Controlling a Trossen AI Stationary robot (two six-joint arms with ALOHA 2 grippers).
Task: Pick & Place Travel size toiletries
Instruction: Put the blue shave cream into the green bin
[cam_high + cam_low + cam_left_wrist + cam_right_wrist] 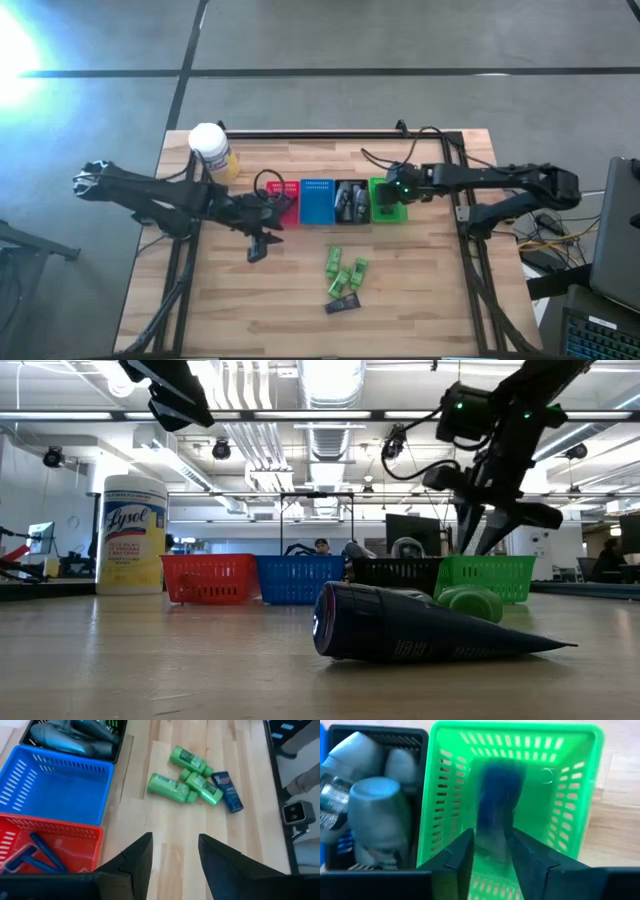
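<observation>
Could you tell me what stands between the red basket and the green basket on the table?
The blue basket and the black basket stand between the red basket and green basket, as the high view shows.

You are seeing three bright green small bottles and a dark blue tube lying clustered on bare wood; grey oval tubes are filling the black basket.

Right gripper over green basket; left gripper beside red basket; green packets on table.
</observation>
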